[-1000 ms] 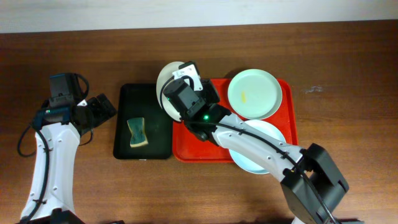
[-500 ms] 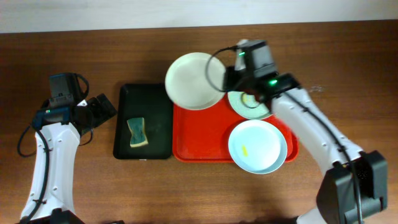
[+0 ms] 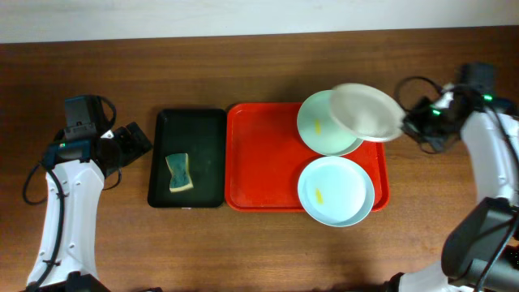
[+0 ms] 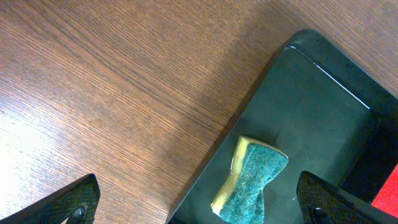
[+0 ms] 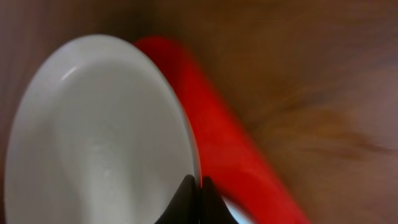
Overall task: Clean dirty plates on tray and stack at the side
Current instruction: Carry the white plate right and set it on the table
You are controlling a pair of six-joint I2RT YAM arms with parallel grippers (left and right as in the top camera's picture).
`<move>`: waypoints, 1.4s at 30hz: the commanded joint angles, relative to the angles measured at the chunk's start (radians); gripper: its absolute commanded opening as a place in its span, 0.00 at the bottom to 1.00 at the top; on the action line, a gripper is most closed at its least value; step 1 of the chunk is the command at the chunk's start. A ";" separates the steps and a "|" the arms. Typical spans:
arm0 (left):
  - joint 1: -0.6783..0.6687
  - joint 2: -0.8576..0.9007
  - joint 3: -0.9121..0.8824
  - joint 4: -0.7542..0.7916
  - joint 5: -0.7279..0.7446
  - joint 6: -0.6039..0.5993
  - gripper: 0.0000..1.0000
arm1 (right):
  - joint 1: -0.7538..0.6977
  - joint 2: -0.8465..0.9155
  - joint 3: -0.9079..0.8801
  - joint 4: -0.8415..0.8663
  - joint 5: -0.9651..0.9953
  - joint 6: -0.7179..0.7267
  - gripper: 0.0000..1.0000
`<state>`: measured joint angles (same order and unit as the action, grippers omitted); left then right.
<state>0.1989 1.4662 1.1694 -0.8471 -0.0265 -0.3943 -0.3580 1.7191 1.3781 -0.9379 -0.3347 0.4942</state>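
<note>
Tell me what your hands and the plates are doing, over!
Left gripper open, beside black tray. Right gripper shut on round white plate, over red plastic tray edge. Two mint-blue plates on tray, yellow-smeared. Nothing seen blocking.

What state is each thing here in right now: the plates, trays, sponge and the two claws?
white plate: held at its rim, overlapping the far mint plate from above.
far mint plate: on the red tray, yellow smear.
near mint plate: on the red tray, yellow smear.
red tray: left half bare.
sponge: lying in the black tray.
left gripper: open, holding nothing.
right gripper: shut on the white plate.
</note>
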 commanded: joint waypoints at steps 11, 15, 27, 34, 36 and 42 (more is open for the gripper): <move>0.005 -0.013 0.014 0.001 0.004 -0.013 0.99 | -0.266 -0.029 -0.014 -0.124 0.338 -0.052 0.04; 0.005 -0.013 0.014 0.001 0.004 -0.013 0.99 | -0.264 -0.029 -0.078 -0.069 0.347 -0.032 0.04; 0.005 -0.013 0.014 0.001 0.004 -0.013 0.99 | -0.264 -0.029 -0.246 0.177 0.343 -0.002 0.04; 0.005 -0.013 0.014 0.001 0.004 -0.013 0.99 | -0.263 -0.028 -0.297 0.260 0.307 0.017 0.04; 0.005 -0.013 0.014 0.001 0.004 -0.013 0.99 | -0.263 -0.028 -0.301 0.274 0.270 0.017 0.04; 0.005 -0.013 0.014 0.001 0.004 -0.013 0.99 | -0.224 -0.028 -0.318 0.319 0.257 0.016 0.04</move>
<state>0.1989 1.4662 1.1694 -0.8474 -0.0265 -0.3943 -0.6109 1.7107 1.0805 -0.6338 -0.0597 0.4992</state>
